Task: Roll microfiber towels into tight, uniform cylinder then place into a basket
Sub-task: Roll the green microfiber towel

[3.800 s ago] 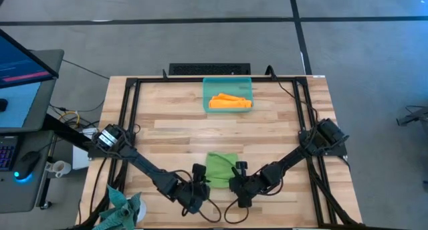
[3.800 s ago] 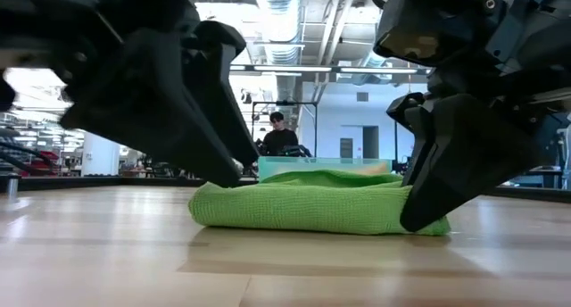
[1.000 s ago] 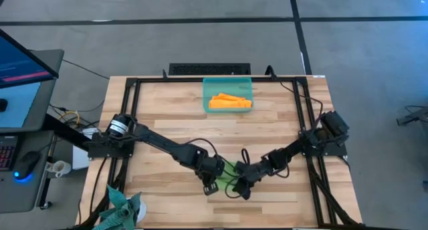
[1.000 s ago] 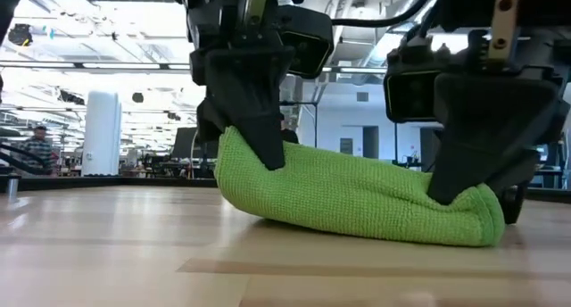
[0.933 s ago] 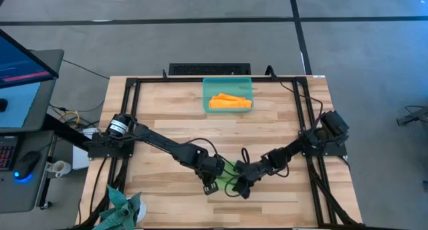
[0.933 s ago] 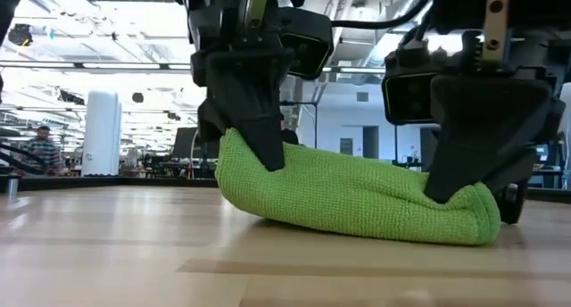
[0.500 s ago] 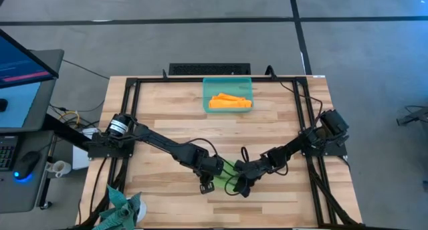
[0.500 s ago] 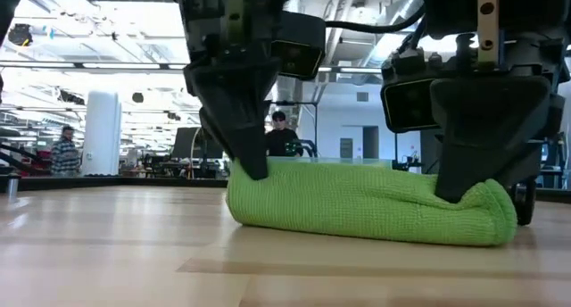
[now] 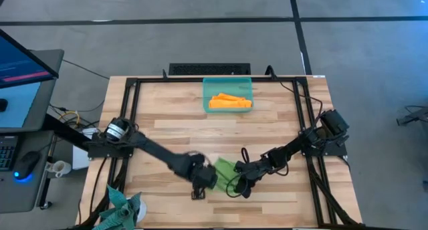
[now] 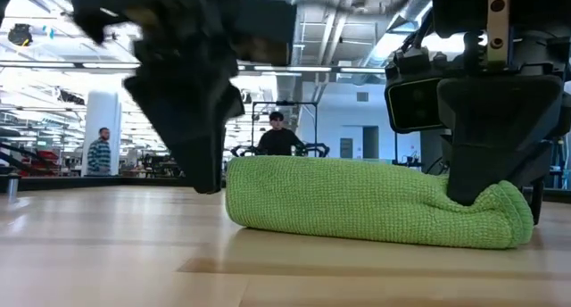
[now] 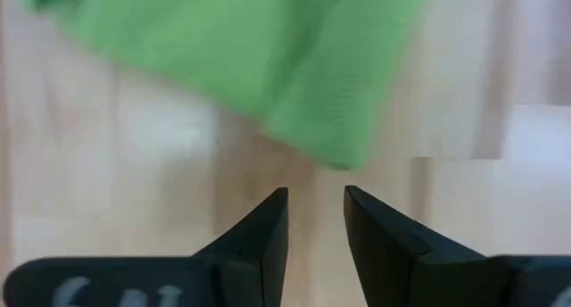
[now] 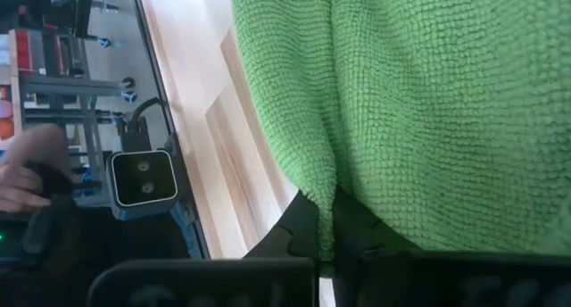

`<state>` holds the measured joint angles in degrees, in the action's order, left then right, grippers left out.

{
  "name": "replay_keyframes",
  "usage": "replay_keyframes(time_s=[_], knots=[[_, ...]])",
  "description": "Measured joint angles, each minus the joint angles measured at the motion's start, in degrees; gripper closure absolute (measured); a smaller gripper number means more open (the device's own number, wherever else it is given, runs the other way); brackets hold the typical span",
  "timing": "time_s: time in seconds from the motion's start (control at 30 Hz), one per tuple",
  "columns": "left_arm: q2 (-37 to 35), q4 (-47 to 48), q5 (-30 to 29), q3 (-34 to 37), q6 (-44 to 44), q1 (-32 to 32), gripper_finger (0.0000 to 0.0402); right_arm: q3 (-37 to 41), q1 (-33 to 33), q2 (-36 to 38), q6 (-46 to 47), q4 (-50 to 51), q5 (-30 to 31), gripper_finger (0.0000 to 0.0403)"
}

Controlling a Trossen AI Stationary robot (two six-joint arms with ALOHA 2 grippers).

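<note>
The lime green towel, folded into a thick pad, lies on the wooden table, a little near of the middle. My right gripper is shut on the pad's right end. My left gripper stands open just off the pad's left end, with nothing between its fingers. The orange towel lies inside the teal basket at the far edge. My right gripper pinches a fold of the green towel between its two fingers, at the pad's right end. The fingers come from above, slanting in from the table's right. The cloth is dented in at the pinch, and the pad rests on the table.
A dark teal-grey cloth lies at the near left corner. Black frame rails run along the table's sides. Bare wood stretches between the pad and the basket. People stand in the room beyond.
My left gripper has opened, let go of the pad's left end and gone toward the table's left edge, turning as it went. That end, held up a second ago, has dropped, and the pad lies level on the table. My right gripper keeps its hold.
</note>
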<state>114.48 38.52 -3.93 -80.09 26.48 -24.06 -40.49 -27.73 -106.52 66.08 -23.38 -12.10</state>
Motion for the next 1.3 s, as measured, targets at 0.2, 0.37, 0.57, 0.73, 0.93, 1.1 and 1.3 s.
replay_keyframes(time_s=[0.2, 0.37, 0.57, 0.73, 0.93, 1.1, 1.3], knots=[[0.0, -9.3, -6.54, -0.02, -2.88, -7.1, 0.0306, 0.0, 0.03, 0.0, 0.02, 0.0, -0.07, 0.0378], [-0.04, -19.73, -5.75, -0.11, -8.17, -7.74, 0.0316, 0.0, 0.07, 0.0, -0.02, 0.0, -0.07, 0.0385], [-0.15, -20.91, -3.91, 1.77, -9.93, -3.47, 0.0331, 0.0, 0.04, 0.0, -0.03, 0.0, -0.04, 0.0377], [-0.11, -27.15, 3.69, 7.81, -8.96, -0.01, 0.0343, 0.13, 0.0, 0.0, -0.37, -0.6, -0.08, 0.0384], [-0.11, -29.69, -0.84, 10.19, -7.38, 1.81, 0.0352, 0.17, 0.07, 0.0, -0.42, -0.83, -1.27, 0.0378], [-0.11, -31.25, -0.83, 10.25, -6.17, 1.77, 0.0353, 0.17, 0.07, 0.0, -0.52, -0.92, -1.39, 0.0385], [-0.11, -32.95, -0.03, 9.27, -6.66, 0.21, 0.0353, 0.17, 0.07, 0.0, -0.5, -0.97, -2.36, 0.038]])
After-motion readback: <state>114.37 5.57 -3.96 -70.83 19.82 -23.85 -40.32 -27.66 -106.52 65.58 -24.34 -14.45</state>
